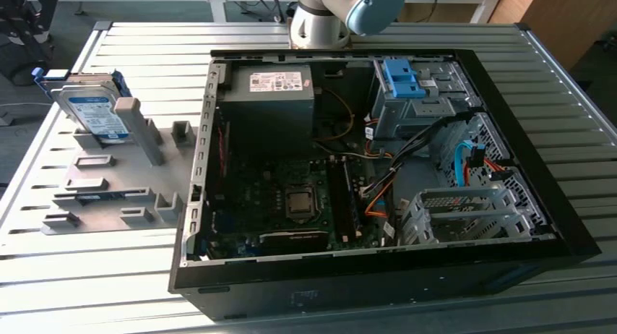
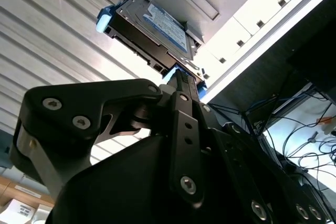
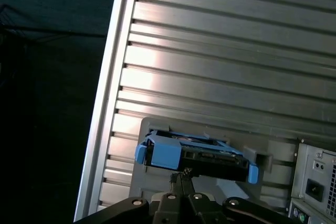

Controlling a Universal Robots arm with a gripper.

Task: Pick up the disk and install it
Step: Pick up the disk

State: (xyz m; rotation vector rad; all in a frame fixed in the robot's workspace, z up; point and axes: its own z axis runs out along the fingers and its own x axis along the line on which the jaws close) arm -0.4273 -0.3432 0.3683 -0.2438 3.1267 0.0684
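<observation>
Disk (image 1: 94, 111) stands on edge in exterior view; both wrist views show pincer (image 3: 181, 173) closed.

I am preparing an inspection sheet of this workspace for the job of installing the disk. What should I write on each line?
Surface: ribbed metal table, with a grey slotted fixture plate at the exterior view's left.
Job's things: the disk stands on edge in the fixture plate, outside the open computer case; not yet picked up.
Clutter: nothing seen loose; a bare blue bracket sits in the case's drive cage.
End effector: shut, holding nothing, aimed at the disk, seemingly apart from it.
Cables: orange, blue and black cables lie inside the case.
Surroundings: robot arm base behind the case; floor beyond the table.
</observation>
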